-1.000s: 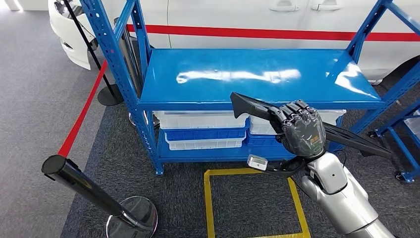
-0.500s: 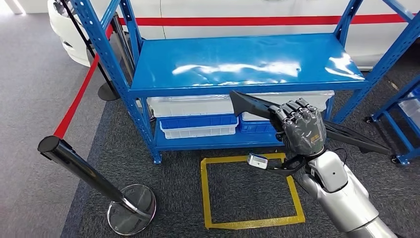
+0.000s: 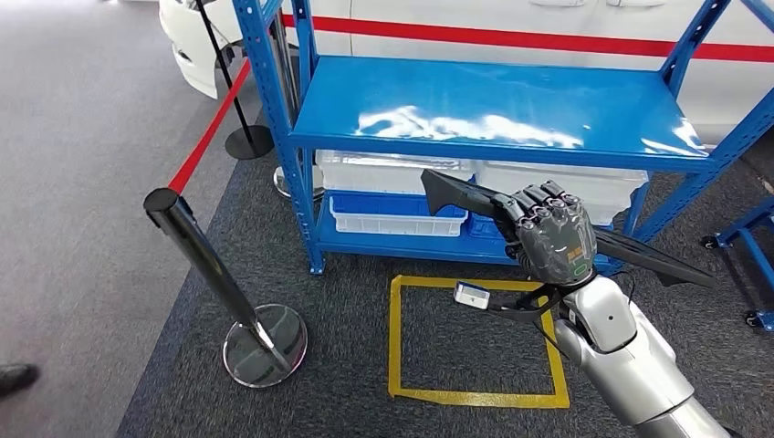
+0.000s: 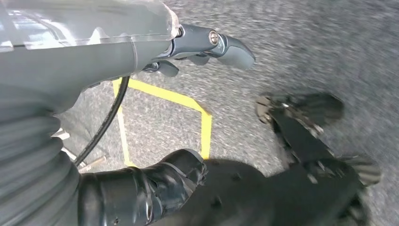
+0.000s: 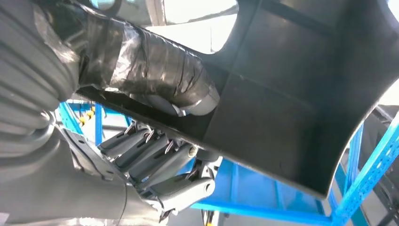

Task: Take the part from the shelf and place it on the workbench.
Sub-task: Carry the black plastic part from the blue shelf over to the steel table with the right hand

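Nearest to you, your right hand is gripping the black part, a long flat plastic piece. Its fingers are curling over the top edge while the taped thumb is pressing on the part's inner face from the other side, so the part is sitting clamped between them. The part is sticking out past both sides of the hand and hanging in the air above the yellow taped square on the carpet. Your left hand is hanging over the floor, its fingers bent and holding nothing. Beyond that, the blue shelf is standing in front of you, with white and blue bins underneath. To the left, a black post is carrying a red belt.
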Controlling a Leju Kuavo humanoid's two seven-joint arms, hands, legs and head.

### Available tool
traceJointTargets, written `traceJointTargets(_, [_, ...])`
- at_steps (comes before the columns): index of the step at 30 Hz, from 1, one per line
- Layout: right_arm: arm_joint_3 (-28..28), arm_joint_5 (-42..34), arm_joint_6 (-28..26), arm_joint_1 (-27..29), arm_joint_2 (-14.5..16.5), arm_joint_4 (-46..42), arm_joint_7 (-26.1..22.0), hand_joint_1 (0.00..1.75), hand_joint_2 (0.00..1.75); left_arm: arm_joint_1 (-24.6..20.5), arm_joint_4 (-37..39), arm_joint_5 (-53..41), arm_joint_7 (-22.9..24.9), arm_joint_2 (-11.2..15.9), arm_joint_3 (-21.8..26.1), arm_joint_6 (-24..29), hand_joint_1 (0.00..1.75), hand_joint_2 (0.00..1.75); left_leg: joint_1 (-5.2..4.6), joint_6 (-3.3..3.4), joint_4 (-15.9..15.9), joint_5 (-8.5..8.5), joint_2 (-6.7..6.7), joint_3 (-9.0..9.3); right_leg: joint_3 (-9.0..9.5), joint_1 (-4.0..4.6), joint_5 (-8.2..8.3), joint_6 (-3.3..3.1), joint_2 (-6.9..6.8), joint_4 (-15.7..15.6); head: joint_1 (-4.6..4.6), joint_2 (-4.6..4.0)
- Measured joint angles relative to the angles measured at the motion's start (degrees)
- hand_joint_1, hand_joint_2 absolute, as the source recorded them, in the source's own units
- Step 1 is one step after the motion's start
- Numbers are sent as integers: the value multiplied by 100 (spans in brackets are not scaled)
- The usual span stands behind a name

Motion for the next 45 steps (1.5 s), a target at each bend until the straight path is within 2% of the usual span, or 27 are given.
traceJointTargets(1, [5, 4, 0, 0, -1, 16, 2, 175, 175, 6, 0, 0, -1, -2, -1, 0, 0, 175, 1, -2, 27, 68, -48, -106, -40, -2, -161, 13, 34, 320, -1, 0])
traceJointTargets(3, [21, 9, 0, -5, -1, 48, 2, 175, 175, 8, 0, 2, -3, -4, -1, -1, 0, 175, 13, -32, 116, 186, -157, -344, 110, -16, -83, 42, 56, 527, -1, 0])
traceJointTargets(5, [41, 13, 0, -33, -1, 73, 2, 175, 175, 8, 0, 7, -5, -7, -1, -8, 0, 175, 41, -95, 257, 270, -271, -583, 584, -51, 130, 65, 161, 36, -1, 0])
traceJointTargets(7, [61, 20, 0, -66, 0, 92, 3, 175, 175, 6, 0, 9, -13, -8, -2, -15, 0, 175, 49, -174, 406, 332, -378, -777, 1010, -65, 74, 52, 393, -576, -1, 1])
traceJointTargets(9, [77, 28, 0, -77, 1, 114, 7, 175, 175, 17, 0, 9, -24, -7, -3, -15, 0, 175, 39, -250, 474, 423, -496, -882, 1100, -43, -7, -4, 473, -755, -4, 2])
traceJointTargets(11, [102, 37, 0, -95, 5, 140, 12, 175, 175, 45, 1, 14, -31, 1, -5, -17, 0, 175, 47, -313, 497, 463, -531, -963, 1016, -48, 67, -100, 332, -734, -8, 2])
traceJointTargets(13, [131, 49, 0, -125, 11, 154, 18, 175, 175, 56, 2, 24, -36, 2, -7, -26, 0, 175, 68, -366, 774, 146, -343, -1101, 899, -52, 180, -208, 177, -742, -9, 2])
traceJointTargets(15, [157, 88, 0, -147, 18, 160, 39, 175, 175, 51, 2, 52, -38, -3, -7, -47, 0, 175, 96, -422, 1440, -425, -140, -1271, 753, -26, 296, -262, 25, -742, -10, 2])
traceJointTargets(16, [187, 145, 0, -168, 31, 169, 63, 175, 175, 51, 2, 76, -37, 1, -7, -67, 0, 175, 111, -448, 1784, -607, -101, -1324, 669, -14, 357, -271, -54, -741, -10, 2])
traceJointTargets(17, [233, 232, 0, -206, 59, 181, 101, 175, 175, 54, 2, 99, -35, 14, -5, -95, 0, 175, 120, -466, 2020, -658, -83, -1316, 587, -2, 418, -274, -129, -738, -10, 2])
traceJointTargets(18, [302, 359, 0, -277, 113, 202, 159, 175, 175, 56, 2, 118, -28, 38, -3, -139, 0, 175, 125, -470, 2085, -577, -69, -1220, 507, 12, 478, -277, -195, -736, -10, 2])
traceJointTargets(20, [534, 694, 0, -519, 300, 277, 372, 175, 175, 54, 2, 140, 12, 128, 0, -262, 0, 175, 107, -413, 1655, -299, 22, -736, 369, 46, 601, -280, -300, -732, -11, 2])
traceJointTargets(22, [839, 956, 0, -785, 480, 365, 631, 175, 175, 26, 3, 156, 57, 243, 0, -357, 0, 175, 36, -292, 820, -325, 280, -112, 298, 68, 703, -254, -406, -737, -10, 2])
traceJointTargets(24, [1063, 1033, 0, -940, 556, 422, 789, 175, 175, -7, 4, 167, 71, 317, 0, -382, 0, 175, -25, -208, 342, -456, 427, 147, 299, 58, 776, -204, -540, -763, -10, 2])
traceJointTargets(26, [1201, 1039, 0, -1034, 592, 466, 861, 175, 175, -10, 5, 174, 75, 351, 1, -384, 0, 175, -48, -154, 261, -387, 341, 107, 323, 36, 855, -153, -676, -820, -21, 1])
traceJointTargets(28, [1326, 1038, 0, -1123, 620, 508, 909, 175, 175, 8, 5, 179, 82, 371, 1, -382, 0, 175, -28, -93, 149, -210, 226, 66, 319, 22, 797, -90, -545, -807, -30, 1])
traceJointTargets(29, [1368, 1035, 0, -1155, 626, 525, 926, 175, 175, 19, 5, 179, 88, 377, 0, -380, 0, 175, -11, -62, 97, -101, 166, 18, 282, 19, 611, -67, -369, -680, -27, 0])
traceJointTargets(31, [1410, 1025, 0, -1182, 631, 557, 944, 175, 175, 28, 5, 179, 97, 376, -1, -379, 0, 175, 8, -28, 73, 76, 41, -141, 140, 18, 36, -47, -24, -119, -25, 0])
traceJointTargets(32, [1423, 1019, 0, -1185, 631, 575, 949, 175, 175, 33, 5, 179, 101, 376, -1, -378, 0, 175, 7, -22, 89, 152, -28, -247, 71, 28, -194, -46, 39, 235, -24, 0])
traceJointTargets(33, [1438, 1012, 0, -1185, 631, 593, 950, 175, 175, 36, 5, 179, 100, 376, -1, -378, 0, 175, 4, -25, 113, 219, -101, -352, 49, 35, -289, -45, 58, 498, -25, 0])
traceJointTargets(35, [1469, 999, 0, -1191, 632, 623, 951, 175, 175, 42, 5, 179, 100, 375, -1, -378, 0, 175, 4, -40, 194, 337, -245, -575, 259, 41, -138, -51, 76, 516, -25, 0])
traceJointTargets(37, [1489, 992, 0, -1224, 633, 641, 951, 175, 175, 49, 4, 178, 103, 372, -1, -378, 0, 175, 7, -84, 315, 427, -386, -791, 776, 36, 41, -78, 228, -145, -26, 1])
traceJointTargets(39, [1502, 981, 0, -1257, 633, 653, 954, 175, 175, 50, 4, 150, 124, 368, -3, -376, 0, 175, 9, -150, 415, 506, -506, -935, 1099, 42, 11, -113, 430, -668, -25, 2])
traceJointTargets(40, [1509, 972, 0, -1272, 634, 662, 956, 175, 175, 52, 4, 126, 135, 367, -7, -372, 0, 175, 12, -187, 431, 554, -564, -976, 1129, 55, -32, -132, 483, -758, -25, 2])
traceJointTargets(42, [1532, 959, 0, -1308, 639, 686, 958, 175, 175, 67, 5, 79, 139, 373, -22, -356, 0, 175, 25, -264, 414, 653, -672, -1022, 1071, 50, 52, -187, 372, -782, -20, 1])
traceJointTargets(43, [1550, 957, 0, -1337, 643, 697, 957, 175, 175, 73, 5, 67, 131, 374, -29, -349, 0, 175, 28, -299, 440, 620, -641, -1065, 1035, 39, 114, -228, 301, -798, -24, 1])
traceJointTargets(45, [1586, 964, 0, -1395, 653, 706, 951, 175, 175, 68, 4, 54, 103, 373, -41, -337, 0, 175, 57, -365, 803, 202, -405, -1212, 923, 13, 257, -304, 138, -843, -35, 0])
